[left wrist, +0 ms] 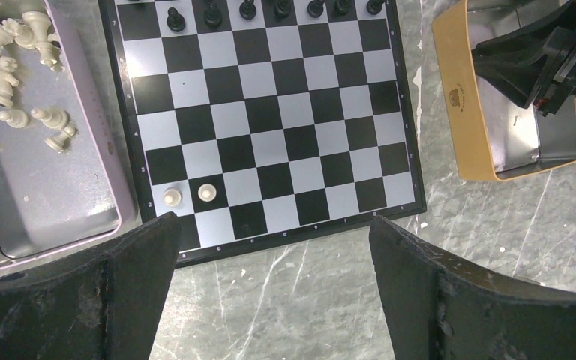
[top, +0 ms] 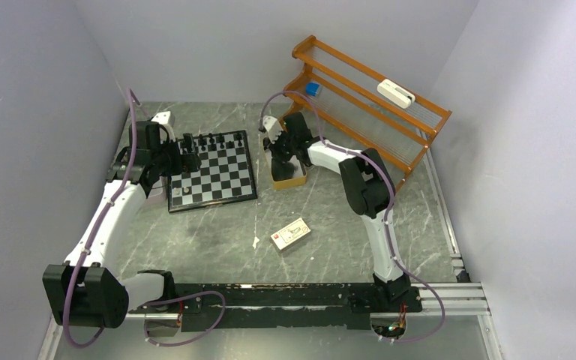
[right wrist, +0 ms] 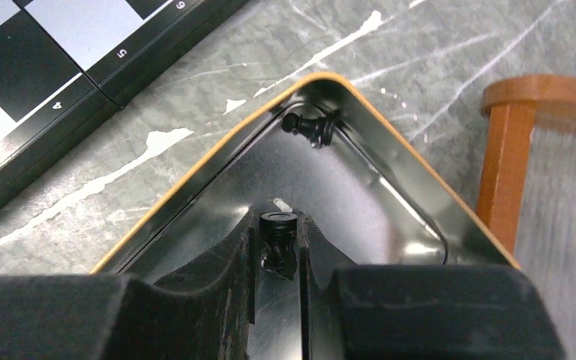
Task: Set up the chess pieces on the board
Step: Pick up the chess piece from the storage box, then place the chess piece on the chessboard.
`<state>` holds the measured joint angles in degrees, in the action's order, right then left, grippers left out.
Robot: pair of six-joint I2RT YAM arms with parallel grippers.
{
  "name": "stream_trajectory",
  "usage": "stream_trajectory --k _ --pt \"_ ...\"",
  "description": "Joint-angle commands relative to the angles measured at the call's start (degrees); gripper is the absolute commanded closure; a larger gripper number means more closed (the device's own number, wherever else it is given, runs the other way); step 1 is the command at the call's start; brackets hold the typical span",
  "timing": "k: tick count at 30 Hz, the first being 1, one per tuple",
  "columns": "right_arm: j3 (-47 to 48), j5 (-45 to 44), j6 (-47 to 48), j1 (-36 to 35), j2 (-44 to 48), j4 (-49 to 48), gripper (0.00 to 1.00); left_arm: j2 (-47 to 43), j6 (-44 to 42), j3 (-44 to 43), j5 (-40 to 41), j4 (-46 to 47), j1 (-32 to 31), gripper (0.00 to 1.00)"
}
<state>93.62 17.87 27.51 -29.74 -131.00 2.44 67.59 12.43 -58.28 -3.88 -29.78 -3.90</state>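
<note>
Right gripper (right wrist: pixel 278 259) is down inside the tan tin (right wrist: pixel 195 176), jaws nearly closed and pinching a small black piece (right wrist: pixel 277 223). The piece's long axis seems to run along the fingers, round end away from the camera. A second black piece (right wrist: pixel 309 127) lies on its side in the tin's far corner, straight ahead of the jaws, axis roughly crosswise to them.

The board (left wrist: pixel 270 142) lies just beside the tin, on the right gripper's left. Its far rows hold the black row (left wrist: pixel 281 9), so the held piece likely needs a lift clear of the rim, then a carry left. Right arm is the nearer one.

Left gripper (left wrist: pixel 271 221) hovers over the board's near edge, jaws wide apart, holding nothing. Two white pawns (left wrist: pixel 207 193) stand just ahead of it. More white pieces sit in the pale tin (left wrist: pixel 67 195) beside the board.
</note>
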Motion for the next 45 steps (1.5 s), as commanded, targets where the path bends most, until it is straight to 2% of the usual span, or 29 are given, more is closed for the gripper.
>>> stream_trajectory --k 1,5,8,14,16,18,22,24,26,31,34,40,45 --pt "-1.5 -5.2 -9.1 -0.1 4.1 3.2 0.91 -0.8 0.1 0.3 -0.8 2.8 0.3 0.00" --pt "-2.5 -6.8 -16.1 -0.1 7.8 3.9 0.91 0.6 1.3 -2.3 -1.9 1.7 0.3 0.00" --pt "-1.7 -6.6 -21.2 0.0 10.4 6.2 0.91 1.0 2.8 -5.0 -5.6 1.0 0.3 0.00" --pt "-2.4 -1.9 -36.3 0.3 15.9 5.7 0.91 -1.0 8.5 -5.4 -14.5 7.2 0.3 0.00" --pt "-4.5 0.7 -43.8 0.4 18.3 1.9 0.91 -0.4 10.0 -5.5 -16.5 8.6 0.3 0.00" --pt "-8.1 5.0 -53.1 0.4 20.9 -6.0 0.91 0.3 11.2 -5.2 -17.9 10.3 0.2 0.00" --pt "-13.0 6.7 -70.4 -0.1 24.6 -18.0 0.91 0.7 15.2 -1.7 -21.4 18.0 0.2 0.00" --pt "-15.1 6.7 -78.2 -0.5 25.6 -23.9 0.91 0.6 17.8 0.3 -22.6 23.4 -0.1 0.09" --pt "-17.9 6.1 -86.6 -0.7 26.3 -30.6 0.91 0.7 18.7 1.3 -21.2 26.2 -1.4 0.13" --pt "-23.2 3.1 -103.3 -2.3 25.9 -44.7 0.92 2.1 17.1 0.8 -18.0 29.2 -5.9 0.13" --pt "-24.7 2.1 -110.5 -3.4 24.2 -51.0 0.92 1.6 15.8 3.1 -15.9 36.5 -9.5 0.18" --pt "-26.2 1.2 -118.5 -3.7 22.5 -53.9 0.93 -2.4 2.6 8.9 -8.6 48.4 -15.0 0.29" --pt "-28.3 -0.4 -122.5 -3.8 22.4 -56.6 0.94 -2.9 -5.6 12.7 -10.6 56.8 -16.6 0.33"
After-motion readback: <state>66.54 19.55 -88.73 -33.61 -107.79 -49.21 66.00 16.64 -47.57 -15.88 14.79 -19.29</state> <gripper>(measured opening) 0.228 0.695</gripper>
